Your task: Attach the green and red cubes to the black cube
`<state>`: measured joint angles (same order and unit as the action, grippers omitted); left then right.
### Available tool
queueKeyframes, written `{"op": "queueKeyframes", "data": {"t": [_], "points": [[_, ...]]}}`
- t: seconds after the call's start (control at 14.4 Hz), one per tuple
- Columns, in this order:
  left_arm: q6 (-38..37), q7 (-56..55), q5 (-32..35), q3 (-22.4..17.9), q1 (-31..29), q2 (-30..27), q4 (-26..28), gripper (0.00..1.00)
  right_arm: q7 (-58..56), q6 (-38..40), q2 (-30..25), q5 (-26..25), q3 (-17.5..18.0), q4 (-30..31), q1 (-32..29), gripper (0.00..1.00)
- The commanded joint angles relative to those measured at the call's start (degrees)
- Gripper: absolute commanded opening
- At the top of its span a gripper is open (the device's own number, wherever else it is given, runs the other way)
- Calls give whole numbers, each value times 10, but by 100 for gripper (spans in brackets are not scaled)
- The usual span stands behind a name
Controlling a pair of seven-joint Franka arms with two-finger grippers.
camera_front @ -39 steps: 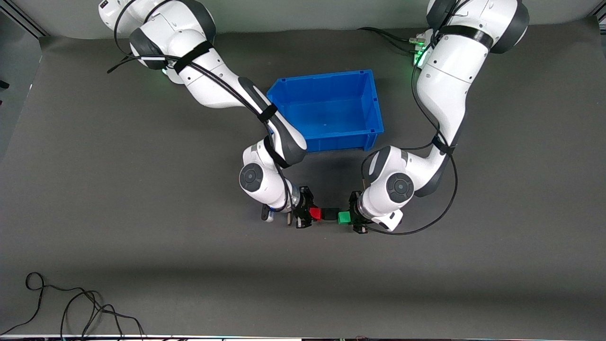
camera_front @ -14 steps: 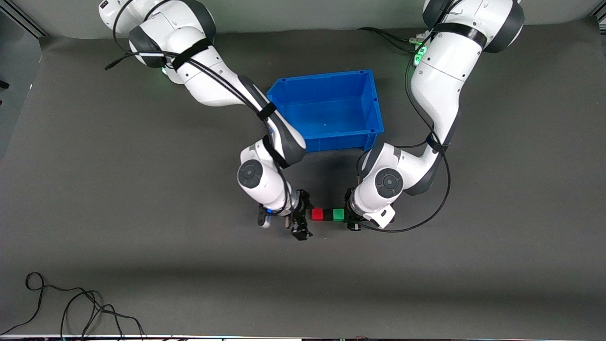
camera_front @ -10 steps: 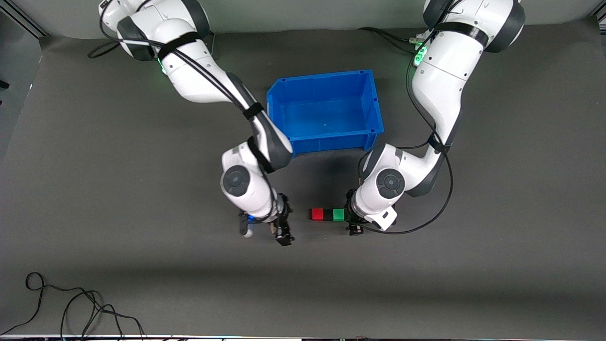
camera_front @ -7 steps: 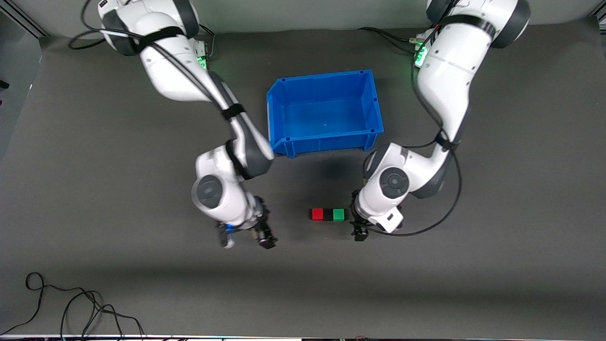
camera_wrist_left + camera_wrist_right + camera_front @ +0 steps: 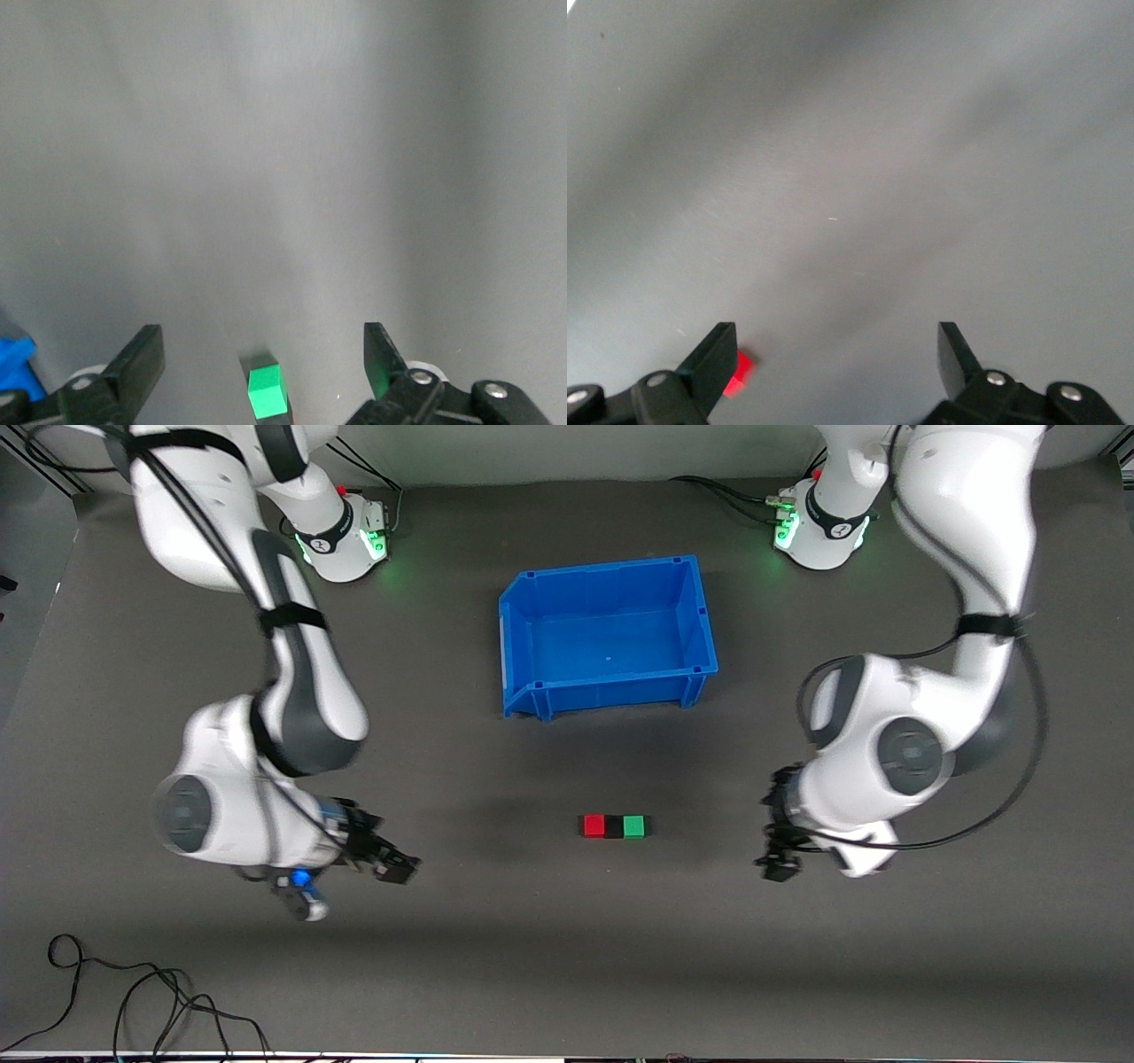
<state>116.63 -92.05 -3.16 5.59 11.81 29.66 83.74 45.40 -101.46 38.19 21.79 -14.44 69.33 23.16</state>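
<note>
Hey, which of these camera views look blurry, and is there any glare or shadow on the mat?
Front view: both arms smeared by motion blur, while the red cube, black cube and green cube stay sharp; a soft shadow lies beneath the blue bin. Both wrist views: mat washed pale and streaky.

Three joined cubes (image 5: 614, 826) lie nearer than the bin (image 5: 609, 687).

An empty blue bin (image 5: 609, 636) sits on the grey mat (image 5: 567, 957).
</note>
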Motion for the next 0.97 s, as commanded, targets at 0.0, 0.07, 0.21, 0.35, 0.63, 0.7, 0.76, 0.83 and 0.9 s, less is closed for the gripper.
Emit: {"op": "queueKeyframes", "data": {"t": [0.0, 0.07, 0.21, 0.35, 0.63, 0.7, 0.76, 0.83, 0.9], "points": [[-21, 74, 12, -5, -23, -49, 35, 100, -146, 50, -57, -27, -35, 34, 1, 100], [-50, 109, 28, -14, -34, -59, 31, 100, -213, 50, -81, -28, -47, 60, 1, 100], [-95, 276, 48, -16, -64, -86, 27, 100, -295, 50, -132, -37, -76, 107, 6, 100], [-155, 437, 47, -15, -106, -103, 13, 100, -335, 49, -181, -100, -78, 147, 6, 100], [-208, 597, 56, -15, -126, -98, -21, 100, -377, 52, -253, -171, -78, 177, 6, 100], [-207, 594, 52, -16, -120, -94, -27, 100, -398, 52, -266, -183, -80, 179, 5, 100], [-210, 590, 46, -15, -122, -85, -46, 100, -419, 55, -278, -189, -81, 182, 4, 100], [-218, 598, 45, -15, -129, -80, -67, 100, -431, 55, -288, -196, -82, 184, 1, 100], [-219, 618, 45, -13, -140, -81, -70, 100, -436, 55, -297, -205, -81, 185, 0, 100]]}}
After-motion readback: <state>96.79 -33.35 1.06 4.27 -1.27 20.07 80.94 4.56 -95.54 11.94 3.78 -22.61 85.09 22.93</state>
